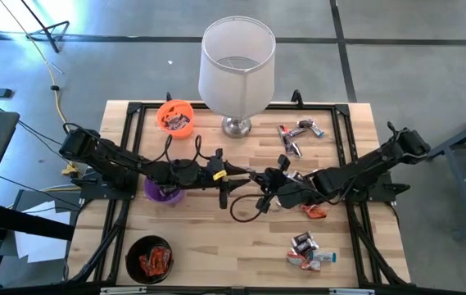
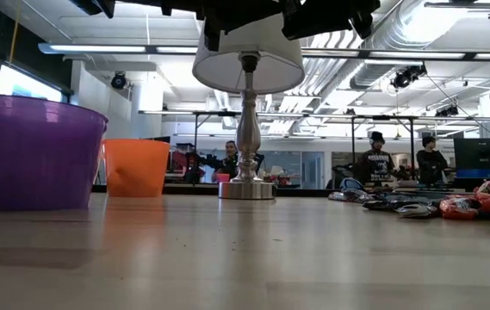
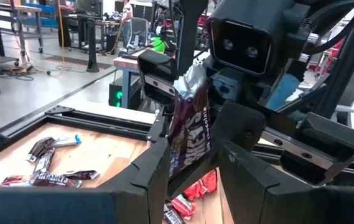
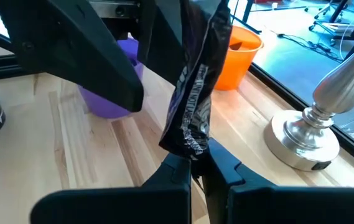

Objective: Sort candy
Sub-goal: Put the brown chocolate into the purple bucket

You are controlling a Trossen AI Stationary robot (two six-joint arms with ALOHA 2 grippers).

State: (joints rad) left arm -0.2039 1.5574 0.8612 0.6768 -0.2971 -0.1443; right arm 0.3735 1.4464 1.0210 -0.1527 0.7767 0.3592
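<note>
- The handover could go wrong. If my right fingers [image 4: 172, 173] let go before my left fingers [image 3: 152, 174] have closed, the dark brown wrapped candy [image 3: 189, 134] would drop to the pale wooden counter [image 1: 216, 238].
- The crinkly wrapper is limp and slick. A pinch on its loose edge alone could slide off, or the sweet could twist in the grip and hang crooked.
- Both arms meet very close together in front of the white-shaded lamp with the silver base [image 1: 237, 65]. A careless closing move could knock one set of fingers against the other, so I judge that slow closing is wiser.
- If I swing away toward the small purple plastic cup [image 1: 165, 192] with a weak hold, the sweet might fall short of it. The cup sits to the left of the lamp's base and nearer the front of the counter.
- My right fingers are pressed together on the lower end of the brown wrapper, which stands up from them in the air above the counter, in front of the lamp.
- My left fingers stand apart, one on each side of the same wrapper. I cannot tell whether either one touches it, and they carry nothing themselves.
- More wrapped sweets [image 1: 300, 131] lie loose to the right of the lamp's base. Another heap [image 1: 310, 250] lies farther from the lamp, near the front right of the counter.
</note>
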